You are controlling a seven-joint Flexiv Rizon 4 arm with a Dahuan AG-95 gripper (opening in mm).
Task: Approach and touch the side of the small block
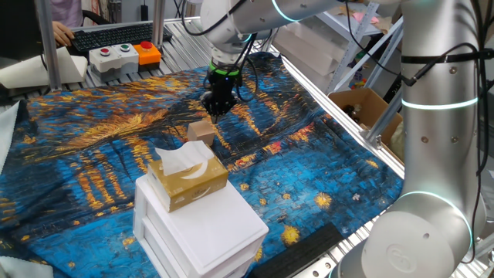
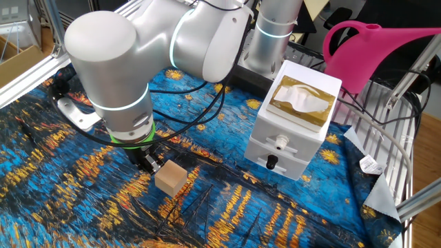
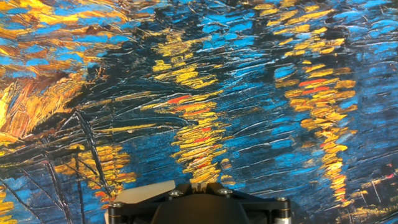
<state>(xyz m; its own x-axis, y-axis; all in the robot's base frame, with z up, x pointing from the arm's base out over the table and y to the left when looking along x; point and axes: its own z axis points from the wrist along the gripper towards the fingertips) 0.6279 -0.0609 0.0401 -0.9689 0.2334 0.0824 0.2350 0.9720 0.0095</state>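
Note:
The small block [image 2: 170, 177] is a plain light-tan cube on the blue and yellow painted cloth; it also shows in both fixed views [image 1: 201, 132]. My gripper [image 2: 147, 163] is low over the cloth, right against the block's side, with its black fingers pressed together and holding nothing. I cannot tell whether the fingertips touch the block. In one fixed view the gripper [image 1: 217, 104] hangs just behind the block. In the hand view only a pale edge of the block [image 3: 144, 190] shows at the bottom left, beside the gripper body [image 3: 198, 185].
A yellow-gold tissue box [image 1: 187, 179] sits on a white drawer box [image 1: 202, 230] near the block. A pink watering can [image 2: 375, 48] stands at the side. A button box [image 1: 123, 55] and a cardboard box [image 1: 363, 108] lie off the cloth.

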